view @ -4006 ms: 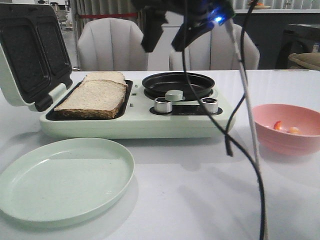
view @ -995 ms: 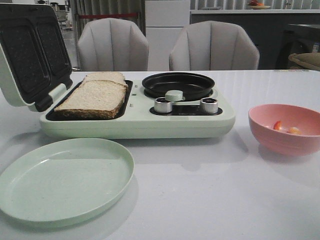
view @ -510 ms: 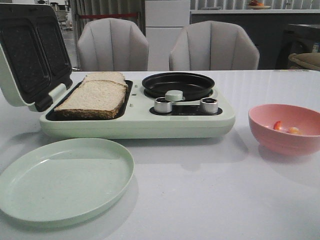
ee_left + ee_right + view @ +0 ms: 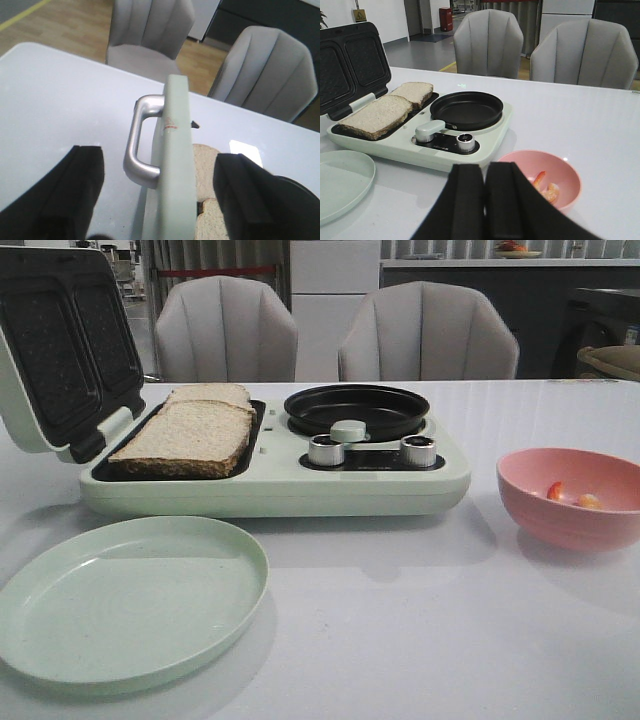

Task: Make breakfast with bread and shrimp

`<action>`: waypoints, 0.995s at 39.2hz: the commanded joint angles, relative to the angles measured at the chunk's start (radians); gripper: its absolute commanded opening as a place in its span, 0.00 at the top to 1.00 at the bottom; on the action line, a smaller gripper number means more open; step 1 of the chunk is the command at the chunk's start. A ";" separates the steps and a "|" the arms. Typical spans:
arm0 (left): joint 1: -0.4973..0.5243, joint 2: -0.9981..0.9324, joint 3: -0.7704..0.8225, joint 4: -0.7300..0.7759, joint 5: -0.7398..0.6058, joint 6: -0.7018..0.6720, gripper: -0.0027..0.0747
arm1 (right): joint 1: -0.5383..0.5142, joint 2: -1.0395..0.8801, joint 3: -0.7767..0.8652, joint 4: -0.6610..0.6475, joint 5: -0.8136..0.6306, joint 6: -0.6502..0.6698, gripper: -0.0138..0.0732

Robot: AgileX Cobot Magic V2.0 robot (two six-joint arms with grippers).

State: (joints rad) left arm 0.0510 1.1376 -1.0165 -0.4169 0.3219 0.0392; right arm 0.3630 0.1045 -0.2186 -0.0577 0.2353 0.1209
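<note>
Bread fills the maker's tray, shrimp sit in the pink bowl; left gripper wide, right gripper closed

The worktop is smooth and white with a soft sheen. The breakfast maker has a satin pale-green plastic shell, a brushed metal handle, shiny metal knobs and a dark, matt non-stick pan. The bread looks porous and rough with a darker crust. The green plate and pink bowl are smooth matt plastic. The shrimp look glossy.
</note>
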 commanded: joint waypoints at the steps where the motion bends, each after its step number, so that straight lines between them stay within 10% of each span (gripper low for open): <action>1: 0.024 0.076 -0.098 -0.047 0.003 -0.010 0.28 | -0.006 0.010 -0.028 0.000 -0.085 -0.001 0.67; 13: 0.068 0.332 -0.237 -0.162 0.105 0.032 0.28 | -0.006 0.010 -0.028 0.000 -0.085 -0.001 0.67; 28: 0.144 0.517 -0.314 -0.670 0.267 0.360 0.29 | -0.006 0.010 -0.028 0.000 -0.085 -0.001 0.67; 39: 0.137 0.579 -0.314 -1.025 0.434 0.641 0.64 | -0.006 0.010 -0.028 0.000 -0.084 -0.001 0.67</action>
State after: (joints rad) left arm 0.2004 1.7481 -1.2981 -1.3165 0.6803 0.6232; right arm 0.3630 0.1045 -0.2186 -0.0577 0.2353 0.1209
